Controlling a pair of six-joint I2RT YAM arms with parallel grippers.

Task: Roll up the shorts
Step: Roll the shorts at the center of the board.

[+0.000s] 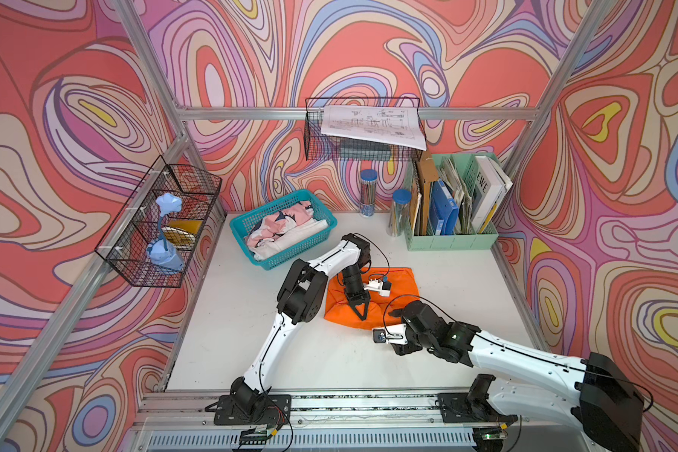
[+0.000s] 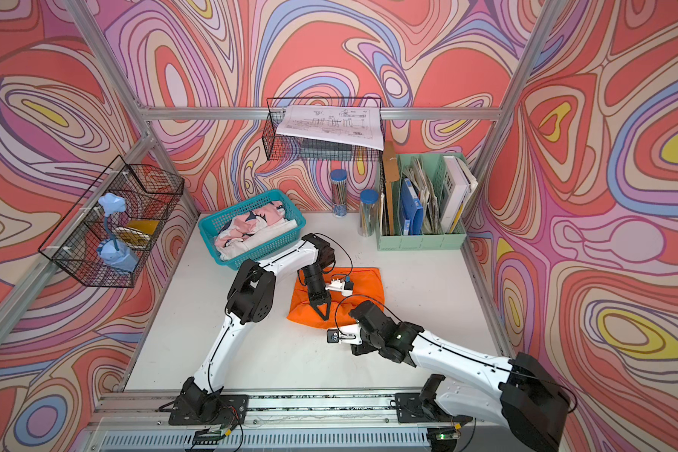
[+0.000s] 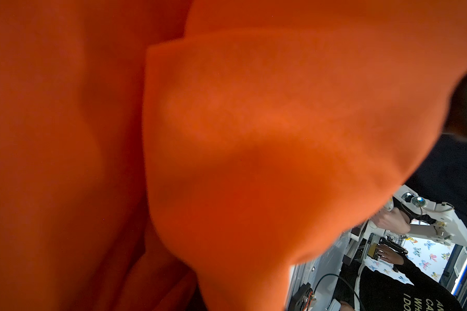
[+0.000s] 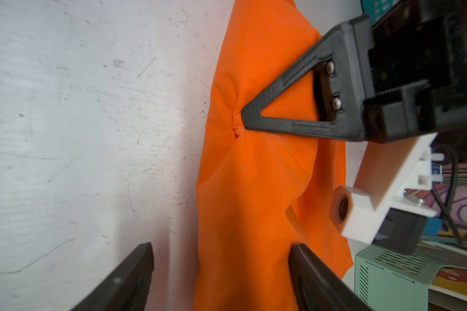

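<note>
Just right of centre in both top views, folded into a thick orange pad on the white table (image 1: 224, 313): the shorts (image 1: 402, 285). Clenched on a small tuck near the pad's lower edge: the left gripper (image 1: 363, 314), with creases fanning out from its tip in the right wrist view. Seems a shallow bite, perhaps of the top layer only; likely to slip free under any pull, or to peel one layer back and leave the rest flat. Low in the right wrist view, released and spread wide: the right gripper (image 4: 221, 245), one finger over bare table, the other over cloth, astride the same edge. Could close on too little fabric, or scrape the tabletop if lowered further. Little room between the two tools, so a knock between them looks possible. With a hold at one point only, risk of a skewed, loose roll. Left wrist view nearly all orange, no help for checking. Teal basket (image 1: 302, 250), upper left of the pad, well apart.
</note>
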